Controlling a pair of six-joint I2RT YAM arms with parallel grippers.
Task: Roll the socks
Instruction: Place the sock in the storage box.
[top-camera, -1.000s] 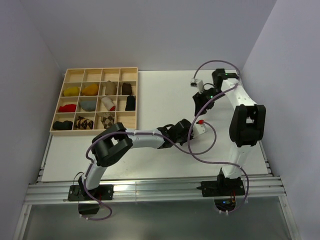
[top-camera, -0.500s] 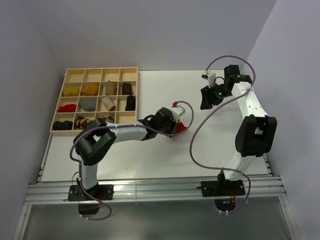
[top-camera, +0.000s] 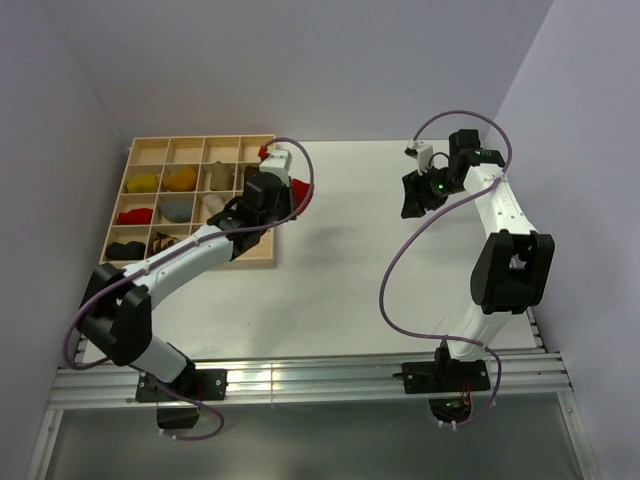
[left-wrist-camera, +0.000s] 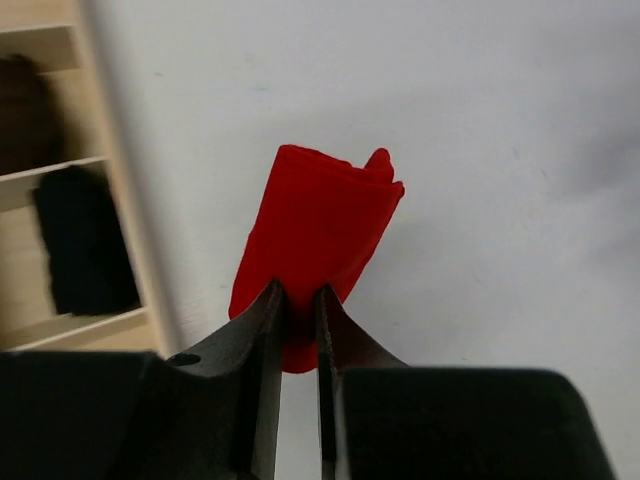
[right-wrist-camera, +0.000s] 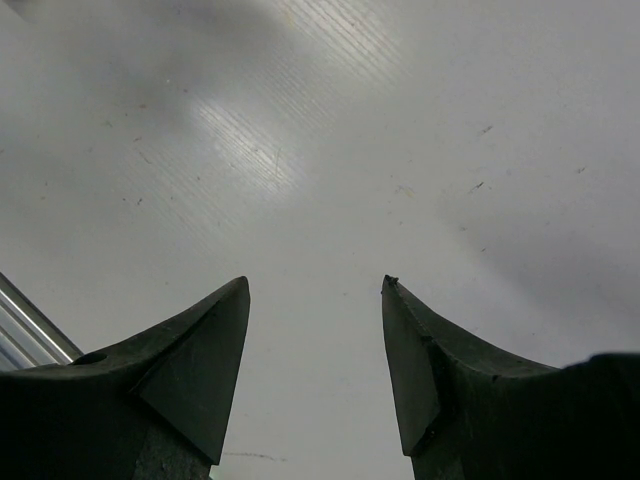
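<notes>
My left gripper (top-camera: 288, 190) is shut on a rolled red sock (top-camera: 299, 190) and holds it over the white table just right of the wooden tray (top-camera: 272, 200). In the left wrist view the jaws (left-wrist-camera: 297, 292) pinch the near end of the red sock (left-wrist-camera: 320, 215); no white marks show on it. A black sock (top-camera: 260, 205) lies in a right-column compartment and also shows in the left wrist view (left-wrist-camera: 85, 240). Argyle socks (top-camera: 168, 245) lie in the tray's front row. My right gripper (top-camera: 410, 198) is open and empty above the table's far right; its fingers (right-wrist-camera: 215, 340) frame bare tabletop.
The tray holds yellow (top-camera: 143, 183), orange (top-camera: 181, 179), grey (top-camera: 176, 211) and other red (top-camera: 133, 215) bundles. Grey walls enclose the table on the left, back and right. Purple cables loop from both arms. A metal rail (top-camera: 300, 378) runs along the near edge.
My left arm has swung left and back from the table's middle to the tray's right edge, carrying the red sock. My right arm drew back to the far right, then held still.
</notes>
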